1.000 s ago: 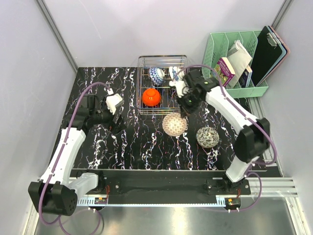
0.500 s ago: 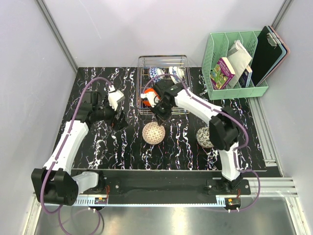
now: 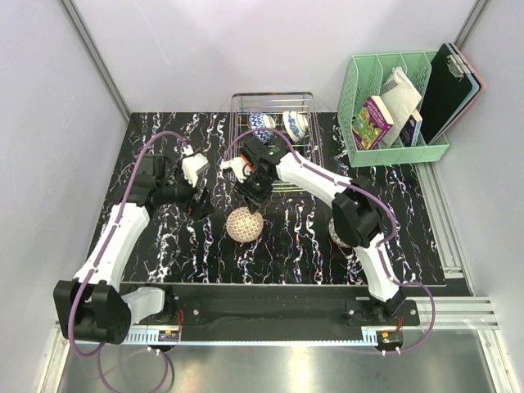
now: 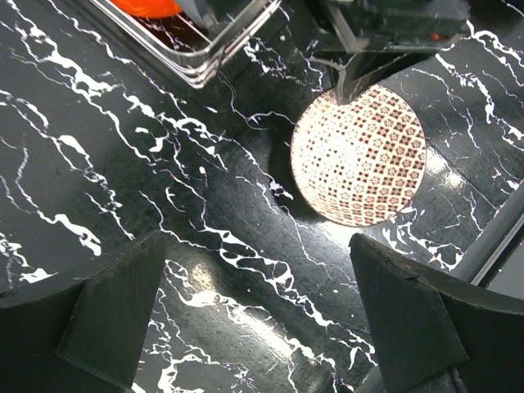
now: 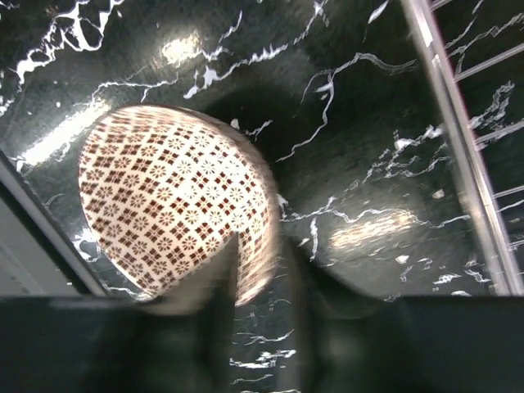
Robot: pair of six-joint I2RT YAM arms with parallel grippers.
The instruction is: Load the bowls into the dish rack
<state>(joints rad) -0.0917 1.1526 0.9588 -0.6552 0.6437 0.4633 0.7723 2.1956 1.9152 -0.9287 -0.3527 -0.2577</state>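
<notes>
Progress: blue bowls (image 3: 262,124) and orange bowl (image 4: 151,6) sit in the rack (image 3: 274,97); netted bowl (image 3: 244,223) being released by right claw (image 5: 260,246), second netted bowl (image 3: 338,236) waits; left claw (image 4: 258,246) released.

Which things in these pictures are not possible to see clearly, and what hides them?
Orange bowl: top view, mostly under the right arm; left wrist view, cut by top edge.
Second net bowl: top view, mostly behind the same arm.
Right gripper: right wrist view, fingers blurred; grip unclear.
</notes>
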